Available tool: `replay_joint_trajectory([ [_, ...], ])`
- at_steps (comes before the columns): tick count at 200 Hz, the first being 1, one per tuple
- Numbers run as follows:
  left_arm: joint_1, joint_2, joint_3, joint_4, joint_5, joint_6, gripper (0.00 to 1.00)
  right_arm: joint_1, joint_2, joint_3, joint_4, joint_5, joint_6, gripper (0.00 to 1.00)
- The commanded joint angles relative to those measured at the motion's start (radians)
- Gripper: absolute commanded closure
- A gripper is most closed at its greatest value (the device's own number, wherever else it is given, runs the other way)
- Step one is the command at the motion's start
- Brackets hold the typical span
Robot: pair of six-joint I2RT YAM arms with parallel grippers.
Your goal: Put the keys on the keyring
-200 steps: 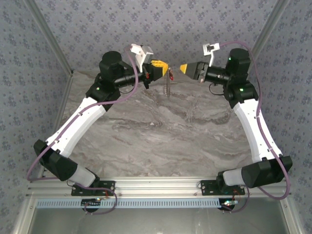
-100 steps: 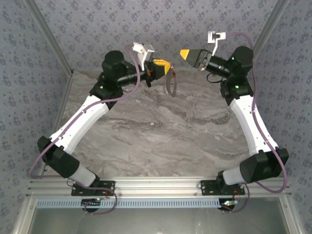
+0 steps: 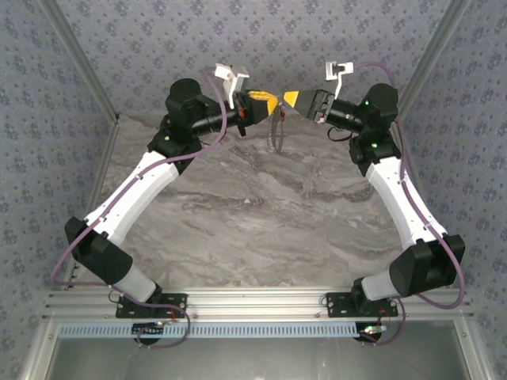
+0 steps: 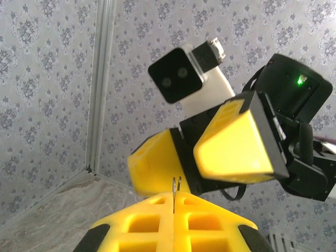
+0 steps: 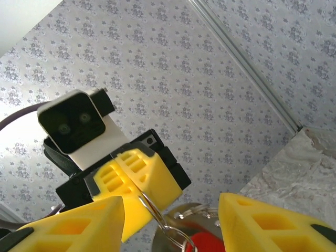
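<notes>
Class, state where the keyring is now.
In the top view the keyring hangs from the shut left gripper, over the table's far middle, the right gripper close beside.

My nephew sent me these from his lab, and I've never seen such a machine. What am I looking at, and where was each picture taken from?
These are two robot arms bolted to the near edge of a marble table. The overhead picture comes from a fixed camera above and behind them. The other two come from a small camera on each wrist, looking along that arm's own yellow fingers towards the other arm. The left arm's fingers are shut on a thin wire keyring, holding it up off the table. A small red key shows by the ring; how it is attached I cannot tell. The right arm's fingers are open and close to the ring.
</notes>
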Motion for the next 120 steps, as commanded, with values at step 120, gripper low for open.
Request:
replay_joint_trajectory([
  [120,0.014,-0.002,0.046,0.059,0.015,-0.011,1.00,0.032,0.017,0.001,0.044,-0.039,0.021,0.80],
])
